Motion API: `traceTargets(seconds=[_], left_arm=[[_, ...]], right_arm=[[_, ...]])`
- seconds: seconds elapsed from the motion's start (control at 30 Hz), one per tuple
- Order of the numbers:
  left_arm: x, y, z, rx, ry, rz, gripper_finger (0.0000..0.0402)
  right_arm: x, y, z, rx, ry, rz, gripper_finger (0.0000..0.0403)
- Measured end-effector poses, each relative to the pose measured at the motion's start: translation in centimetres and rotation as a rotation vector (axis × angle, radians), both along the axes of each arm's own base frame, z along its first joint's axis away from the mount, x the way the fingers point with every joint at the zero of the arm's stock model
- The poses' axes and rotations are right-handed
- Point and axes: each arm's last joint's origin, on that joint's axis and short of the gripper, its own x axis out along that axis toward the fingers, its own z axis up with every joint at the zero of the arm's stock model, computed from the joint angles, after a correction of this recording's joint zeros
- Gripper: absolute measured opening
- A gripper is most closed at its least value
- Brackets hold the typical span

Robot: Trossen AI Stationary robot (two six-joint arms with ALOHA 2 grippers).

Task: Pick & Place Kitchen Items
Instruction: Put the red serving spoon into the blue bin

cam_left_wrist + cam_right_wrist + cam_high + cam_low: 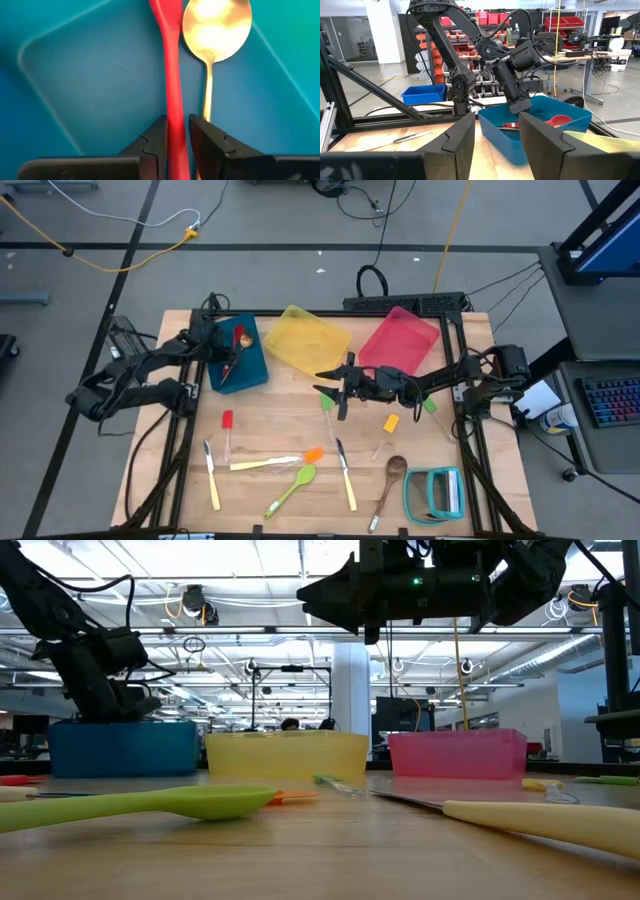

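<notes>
A: Left gripper (176,145) down inside the blue plastic bin (252,365) at the table's far left. Fingers (152,145) either side of the red plastic spoon (172,75) handle, small gap showing, not clamped. Can't tell whether still touching.

B: Anything else in that bin?

A: Brass metal spoon (215,30) lying just beside the red one, bowls at the same end.

B: Right gripper?

A: Right gripper (333,392) over the middle of the wooden table (280,435), in front of the yellow plastic bin (305,338) and pink plastic bin (400,340). Jaws apart, nothing between them.

B: Items left on the table?

A: Tiny red spatula (227,421) left of centre. Tiny green spatula (327,406) and tiny yellow spatula (391,423) near the right gripper. Toward the near edge: cream-handled knife (212,477), lime-green plastic spoon (292,487), tiny orange spatula (313,454), second cream-handled knife (346,476), dark wooden spoon (390,480). Another cream-handled piece (262,463) lying crosswise between the knives.

B: Rack?

A: Teal-framed rectangular rack (433,494) at the near right corner, just beside the wooden spoon.
</notes>
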Motion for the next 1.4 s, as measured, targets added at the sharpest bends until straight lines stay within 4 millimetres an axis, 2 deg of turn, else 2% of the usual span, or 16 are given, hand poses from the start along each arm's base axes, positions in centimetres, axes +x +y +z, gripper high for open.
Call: traceTargets(seconds=[0.43,0.97,1.4], left_arm=[[0.1,0.3,0.1,0.045,0.000,0.011,0.0086],[0.2,0.4,0.3,0.047,-0.007,0.022,0.0086],[0.8,0.0,0.7,0.067,-0.025,-0.011,0.0086]], right_arm=[[0.0,0.0,0.0,0.000,0.000,0.000,0.0157],[0.0,0.0,0.0,0.030,-0.004,0.003,0.0153],[0.0,1.2,-0.4,0.072,0.037,0.040,0.0149]])
